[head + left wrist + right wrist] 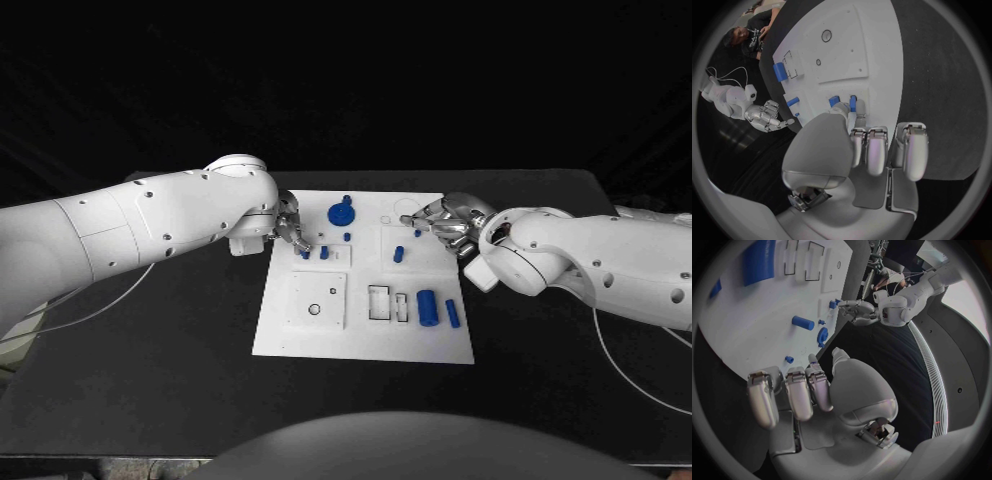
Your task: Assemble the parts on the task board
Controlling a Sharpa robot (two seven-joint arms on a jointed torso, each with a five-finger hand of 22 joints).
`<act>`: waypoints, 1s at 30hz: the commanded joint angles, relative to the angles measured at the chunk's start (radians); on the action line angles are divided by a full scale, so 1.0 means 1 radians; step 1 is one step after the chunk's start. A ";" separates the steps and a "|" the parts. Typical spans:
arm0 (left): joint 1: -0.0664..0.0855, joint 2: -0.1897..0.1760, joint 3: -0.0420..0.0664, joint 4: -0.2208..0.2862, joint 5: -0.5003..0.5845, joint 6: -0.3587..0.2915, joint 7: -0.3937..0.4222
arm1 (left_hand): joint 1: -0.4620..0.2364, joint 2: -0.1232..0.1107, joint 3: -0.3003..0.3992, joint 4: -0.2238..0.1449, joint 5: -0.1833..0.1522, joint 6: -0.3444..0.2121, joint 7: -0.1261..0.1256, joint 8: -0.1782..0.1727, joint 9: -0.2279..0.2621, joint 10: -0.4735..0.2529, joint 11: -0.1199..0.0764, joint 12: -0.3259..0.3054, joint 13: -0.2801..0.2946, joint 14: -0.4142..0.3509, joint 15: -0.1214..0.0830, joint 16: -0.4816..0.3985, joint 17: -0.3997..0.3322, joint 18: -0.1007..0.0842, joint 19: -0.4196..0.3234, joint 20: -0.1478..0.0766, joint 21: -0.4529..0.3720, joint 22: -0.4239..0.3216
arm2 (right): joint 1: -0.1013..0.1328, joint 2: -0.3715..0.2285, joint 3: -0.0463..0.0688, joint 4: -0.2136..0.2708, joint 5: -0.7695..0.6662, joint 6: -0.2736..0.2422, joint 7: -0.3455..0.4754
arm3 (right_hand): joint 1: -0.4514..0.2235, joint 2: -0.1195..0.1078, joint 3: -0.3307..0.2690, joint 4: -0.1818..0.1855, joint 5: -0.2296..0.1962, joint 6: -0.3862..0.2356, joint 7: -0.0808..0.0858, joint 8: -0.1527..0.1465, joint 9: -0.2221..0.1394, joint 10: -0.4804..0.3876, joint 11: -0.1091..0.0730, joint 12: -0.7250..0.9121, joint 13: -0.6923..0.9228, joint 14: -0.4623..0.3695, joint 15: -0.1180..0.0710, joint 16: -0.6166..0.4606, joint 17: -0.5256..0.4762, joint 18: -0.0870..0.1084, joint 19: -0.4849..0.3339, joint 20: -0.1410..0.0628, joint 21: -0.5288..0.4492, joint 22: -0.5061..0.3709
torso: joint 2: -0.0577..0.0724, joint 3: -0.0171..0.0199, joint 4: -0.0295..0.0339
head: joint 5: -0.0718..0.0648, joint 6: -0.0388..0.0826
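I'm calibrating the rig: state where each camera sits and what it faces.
Head view: on the robot's head, looking down at the task board; both arms enter.
Left wrist view: behind the left hand, facing the board.
Right wrist view: behind the right hand, facing the board.
Shared: the task board.

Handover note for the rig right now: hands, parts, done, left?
Left hand: at the far left corner of the white task board, most likely holding a small blue peg.
Right hand: over the far right edge, nothing visibly held.
Parts: blue gear-shaped piece far centre, small blue pegs beside the left hand, large blue cylinder and slimmer blue rod lying near right.
Done: cannot tell what is seated.
Left: rectangular slots look unfilled.
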 commanded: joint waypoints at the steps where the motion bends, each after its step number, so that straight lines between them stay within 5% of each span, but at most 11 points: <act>1: -0.006 0.004 -0.002 0.004 0.004 0.025 0.011 | 0.007 -0.002 0.045 -0.040 -0.008 -0.001 -0.004 0.005 0.001 0.107 0.005 0.002 0.263 0.106 0.001 0.003 0.263 -0.008 0.105 0.001 0.002 0.263 | 0.000 0.001 0.000 0.001 -0.004 0.013 0.001 | 0.007 0.000 -0.001 -0.005 0.007 -0.007 0.045 0.005 0.001 0.103 0.007 -0.004 0.261 0.102 0.006 0.004 0.263 -0.007 0.105 0.005 0.004 0.263 | 0.000 -0.0001 0.0004 | -0.001 0.000; 30: -0.006 -0.001 0.001 0.010 -0.005 -0.024 0.035 | 0.009 -0.006 0.048 -0.041 -0.011 0.000 -0.004 0.007 0.003 0.107 0.006 0.002 0.263 0.106 0.002 0.003 0.263 -0.008 0.105 0.002 0.002 0.263 | 0.000 0.000 0.000 0.000 -0.004 0.015 0.000 | 0.008 0.000 -0.001 -0.005 0.007 -0.008 0.045 0.005 0.000 0.103 0.007 -0.004 0.261 0.102 0.006 0.004 0.263 -0.007 0.105 0.005 0.004 0.263 | 0.000 0.0001 0.0001 | -0.003 0.000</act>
